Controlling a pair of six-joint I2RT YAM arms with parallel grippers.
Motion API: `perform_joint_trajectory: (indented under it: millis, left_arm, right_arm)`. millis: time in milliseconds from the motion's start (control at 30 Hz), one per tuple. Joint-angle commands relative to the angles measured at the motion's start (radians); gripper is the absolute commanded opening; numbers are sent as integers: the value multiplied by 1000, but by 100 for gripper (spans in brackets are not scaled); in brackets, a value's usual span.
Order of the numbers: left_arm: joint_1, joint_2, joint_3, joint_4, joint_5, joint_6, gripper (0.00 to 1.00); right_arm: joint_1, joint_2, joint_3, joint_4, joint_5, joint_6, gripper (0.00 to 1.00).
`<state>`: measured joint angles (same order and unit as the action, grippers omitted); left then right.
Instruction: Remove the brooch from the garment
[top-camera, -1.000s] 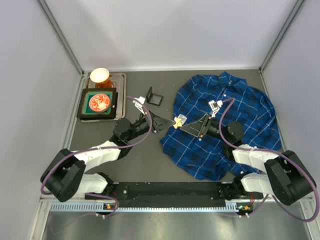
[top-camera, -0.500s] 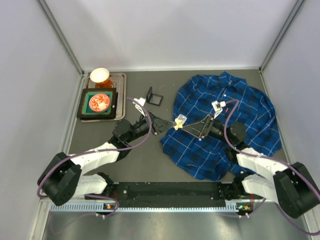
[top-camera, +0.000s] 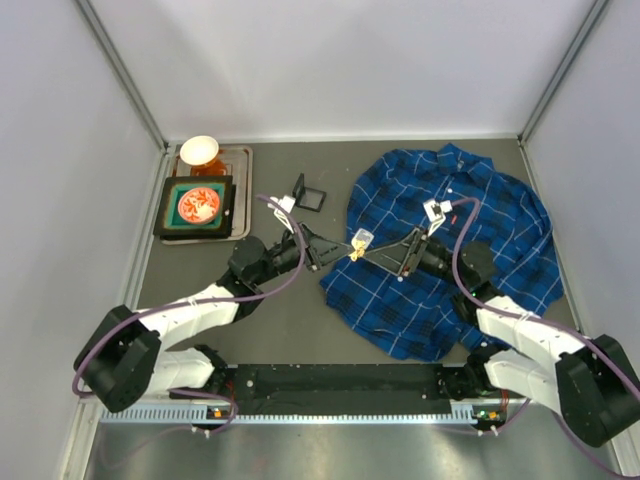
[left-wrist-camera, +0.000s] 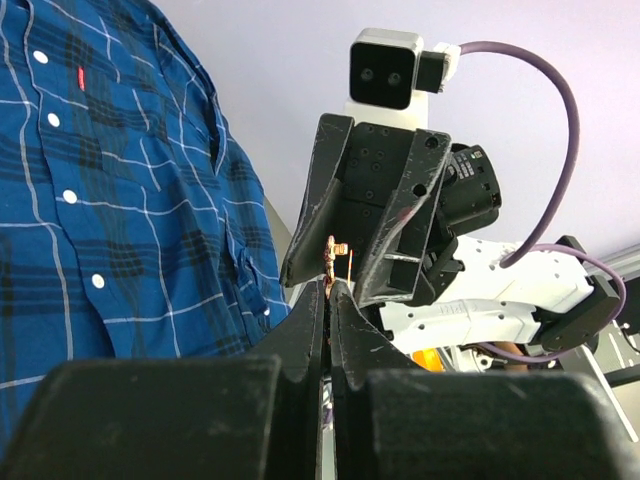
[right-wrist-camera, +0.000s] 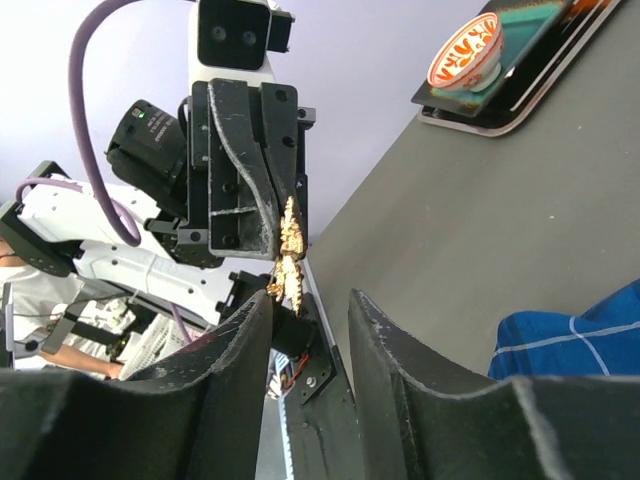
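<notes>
My left tool (left-wrist-camera: 330, 292) was shut tight on the brooch (right-wrist-camera: 290, 245), pinching the little gold pin at the very tips of its fingers. I held it up in the air over the left edge of the plaid shirt (top-camera: 470, 215). No cloth hung from it, so I think it was already free of the shirt. Holding it by the tips let most of the brooch stick out where it could be seen and reached. My right tool (right-wrist-camera: 308, 300) pointed at the brooch from over the shirt, with its fingers spread apart and nothing between them. It was close to the brooch but not touching it. I think it waited there to help if the pin caught. The shirt lay spread out on the worktop (top-camera: 300, 320).
</notes>
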<state>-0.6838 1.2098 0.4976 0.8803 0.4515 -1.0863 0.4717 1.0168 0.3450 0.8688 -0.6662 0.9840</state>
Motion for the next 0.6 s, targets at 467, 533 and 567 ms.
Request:
perform_joint_trajectory:
  millis: [467, 533, 567]
  left_arm:
    - [-46, 14, 50, -12, -13, 72, 0]
    - [-48, 8, 53, -23, -20, 77, 0]
    - [-48, 5, 53, -30, -23, 81, 0]
  right_arm:
    - [12, 52, 45, 79, 24, -8, 31]
    - [10, 51, 45, 81, 22, -5, 31]
    - [11, 51, 43, 76, 22, -4, 31]
